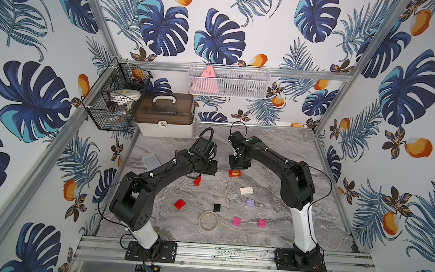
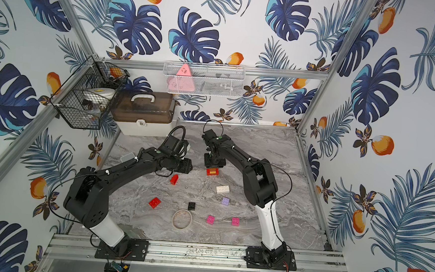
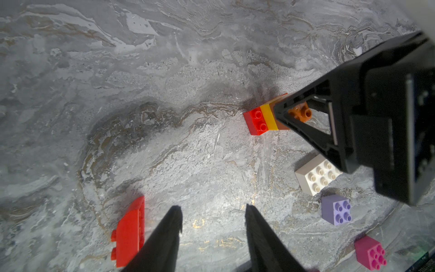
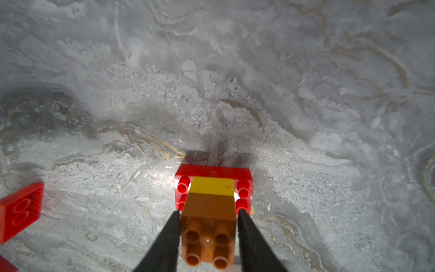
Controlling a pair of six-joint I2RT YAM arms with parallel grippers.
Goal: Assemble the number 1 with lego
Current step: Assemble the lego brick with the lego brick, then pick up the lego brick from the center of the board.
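The left tool (image 3: 213, 207) hangs open and empty over the worktop (image 1: 270, 230), beside a red brick (image 3: 130, 233) lying on its side. Near the worktop's middle stands a stack (image 1: 235, 173) with a red base, then yellow, then an orange brick (image 4: 208, 235) on top. The right tool (image 4: 209, 212) straddles the orange brick; whether it grips cannot be told.

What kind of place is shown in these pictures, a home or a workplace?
Probably a robot test cell, not a home: the left arm and right arm are bolted to an aluminium rail, and leaf-printed wallpaper panels close in a marble-look table.
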